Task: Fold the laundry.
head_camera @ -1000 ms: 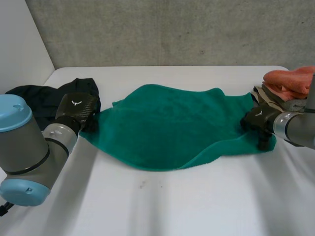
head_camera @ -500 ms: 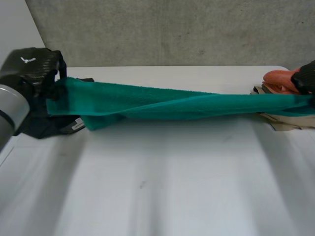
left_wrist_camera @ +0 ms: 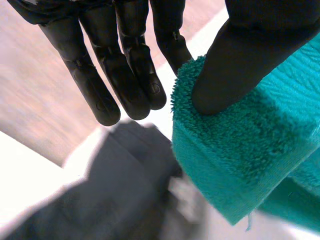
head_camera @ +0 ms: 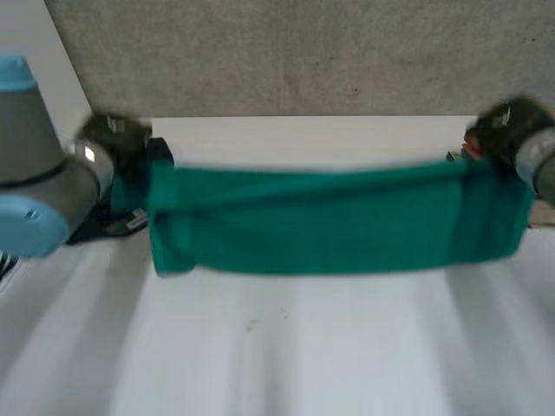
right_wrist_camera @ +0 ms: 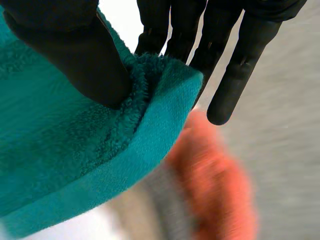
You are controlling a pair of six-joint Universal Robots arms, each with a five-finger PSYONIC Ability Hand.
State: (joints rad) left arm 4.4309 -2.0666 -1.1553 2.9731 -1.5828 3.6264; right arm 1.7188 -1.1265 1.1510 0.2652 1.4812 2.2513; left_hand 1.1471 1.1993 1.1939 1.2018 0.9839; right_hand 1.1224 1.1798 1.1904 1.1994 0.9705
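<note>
The green towel (head_camera: 329,230) hangs stretched above the white bench (head_camera: 303,355). The left robot hand (left_wrist_camera: 250,50) pinches one upper corner between thumb and fingers, and the right robot hand (right_wrist_camera: 65,45) pinches the other. A black garment (left_wrist_camera: 115,190) lies near the left one.
</note>
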